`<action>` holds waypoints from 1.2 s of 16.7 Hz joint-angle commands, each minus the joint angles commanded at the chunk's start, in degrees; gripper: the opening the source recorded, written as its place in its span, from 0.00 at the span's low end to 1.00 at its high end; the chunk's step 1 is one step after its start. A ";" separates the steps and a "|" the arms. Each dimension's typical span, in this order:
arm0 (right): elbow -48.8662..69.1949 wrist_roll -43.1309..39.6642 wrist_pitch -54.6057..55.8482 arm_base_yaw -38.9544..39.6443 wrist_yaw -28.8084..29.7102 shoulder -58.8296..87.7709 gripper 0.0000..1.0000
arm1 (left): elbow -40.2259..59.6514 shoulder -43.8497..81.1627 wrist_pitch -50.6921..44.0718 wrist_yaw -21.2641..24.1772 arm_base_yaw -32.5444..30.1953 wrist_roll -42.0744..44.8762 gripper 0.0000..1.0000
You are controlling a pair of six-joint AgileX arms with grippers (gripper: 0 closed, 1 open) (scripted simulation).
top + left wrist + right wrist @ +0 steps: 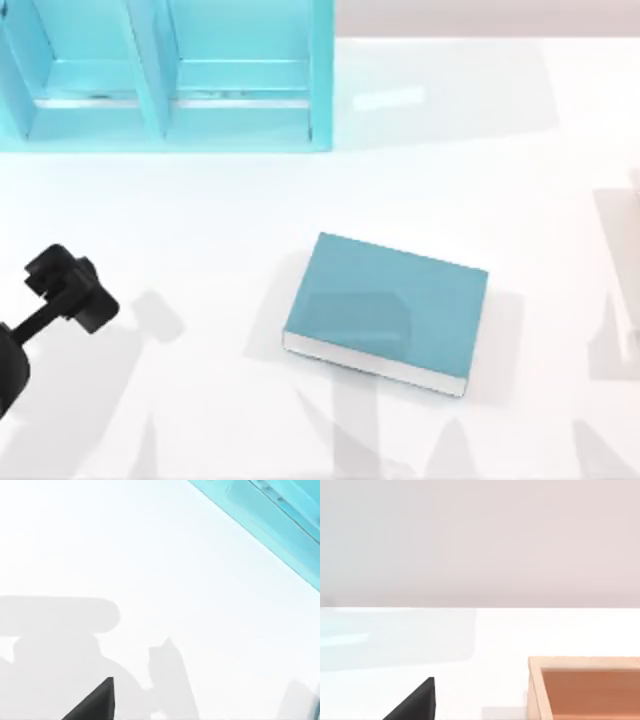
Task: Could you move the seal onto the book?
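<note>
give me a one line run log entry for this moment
left hand parked at table's left | book flat mid-table, cover bare | shelf unit top left

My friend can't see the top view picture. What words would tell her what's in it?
A teal-blue book lies flat mid-table with nothing on it. A brighter teal shelf unit stands at the table's far left, and the black left gripper sits near the left edge.

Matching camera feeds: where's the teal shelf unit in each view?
Top view: teal shelf unit in the upper left of the picture, beyond the book.
Left wrist view: its teal edge crosses one corner diagonally.
Right wrist view: a wooden box sits there instead.
Shared landmark: the white table.
Left gripper parked at the table's left.
</note>
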 joint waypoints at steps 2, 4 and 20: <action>0.00 0.00 0.00 0.00 0.00 0.00 1.00 | -5.10 -8.06 4.10 4.57 6.10 14.08 1.00; 0.00 0.00 0.00 0.00 0.00 0.00 1.00 | -9.28 -15.41 7.55 8.60 11.68 25.87 1.00; 0.58 -0.23 -0.58 -0.23 0.00 0.60 1.00 | -17.42 -34.04 15.94 17.58 24.75 51.05 1.00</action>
